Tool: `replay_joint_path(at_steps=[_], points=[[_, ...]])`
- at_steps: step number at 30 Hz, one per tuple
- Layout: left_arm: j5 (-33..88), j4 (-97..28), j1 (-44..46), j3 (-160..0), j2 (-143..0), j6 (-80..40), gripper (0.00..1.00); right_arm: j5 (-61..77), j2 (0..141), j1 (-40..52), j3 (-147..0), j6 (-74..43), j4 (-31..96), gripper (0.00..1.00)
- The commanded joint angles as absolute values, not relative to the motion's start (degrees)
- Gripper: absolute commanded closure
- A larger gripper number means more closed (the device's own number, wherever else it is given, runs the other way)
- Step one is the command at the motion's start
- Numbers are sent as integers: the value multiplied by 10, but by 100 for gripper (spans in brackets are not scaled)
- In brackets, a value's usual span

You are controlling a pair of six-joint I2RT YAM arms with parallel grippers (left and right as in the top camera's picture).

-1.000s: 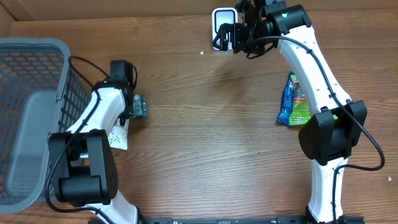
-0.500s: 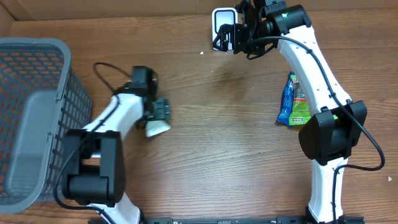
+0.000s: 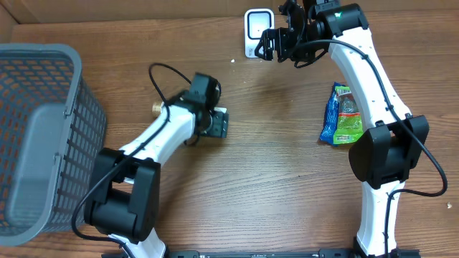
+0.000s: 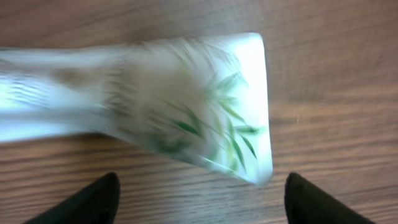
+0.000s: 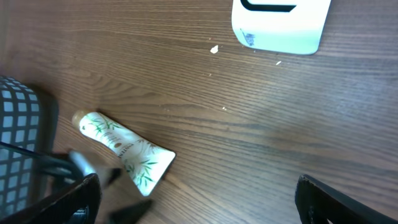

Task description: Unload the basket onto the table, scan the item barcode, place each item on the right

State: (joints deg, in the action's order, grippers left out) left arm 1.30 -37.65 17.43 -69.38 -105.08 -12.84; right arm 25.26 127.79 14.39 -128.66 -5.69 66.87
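Tube point(image 5: 121, 146): white with a leaf print, lying flat on the counter point(image 5: 261, 118), left of centre. The cap is pointed toward the basket point(image 3: 43, 122) and the crimped end toward the middle. It is not lifted. No barcode is seen on the face that shows, and the left wrist view is blurred.

Left hand point(image 4: 205, 200): poised at the crimped end with fingers spread. The tube is seen just beyond the tips, not between them, so nothing is gripped.

Right hand point(image 5: 208, 202): held wide open and empty beside the scanner point(image 5: 280, 25) at the far edge, well apart from the tube. A blue-green packet point(image 3: 341, 115) is noted on the right side, well apart from both hands.

Step judged: pick-up of the tube. The grasp is not yet made and the scan is not begun.

Next move, judged: the left hand is to be set astride the tube body and closed gently, since the tube looks soft. The tube is then to be raised, carried to the scanner and turned until the code faces the window. The code is presumed to be on the hidden side, so a wrist roll is likely needed.
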Motion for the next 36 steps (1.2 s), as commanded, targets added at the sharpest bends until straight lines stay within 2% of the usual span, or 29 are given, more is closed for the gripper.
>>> replay_joint_path(at_steps=[1,5,11,18,23,27,32,36], points=[[8,-433,144,-796,-1049,-140,27,256,1273,143,-1290,-17,667,0],[7,-543,114,-927,-1049,-144,28,256,1273,154,-1290,23,668,0],[7,-703,68,-1149,-1049,-170,24,256,1278,208,-1285,118,663,0],[9,-791,45,-1334,-1049,-168,8,221,1304,301,-1285,215,638,0],[7,-799,17,-1367,-1049,-168,1,181,1357,385,-1285,275,598,1],[11,-806,-19,-1366,-1049,-192,0,150,1396,420,-1285,275,558,6],[11,-813,-44,-1366,-1049,-197,0,143,1449,425,-1285,261,519,30],[11,-814,-44,-1366,-1049,-197,0,124,1462,416,-1285,240,507,42]])
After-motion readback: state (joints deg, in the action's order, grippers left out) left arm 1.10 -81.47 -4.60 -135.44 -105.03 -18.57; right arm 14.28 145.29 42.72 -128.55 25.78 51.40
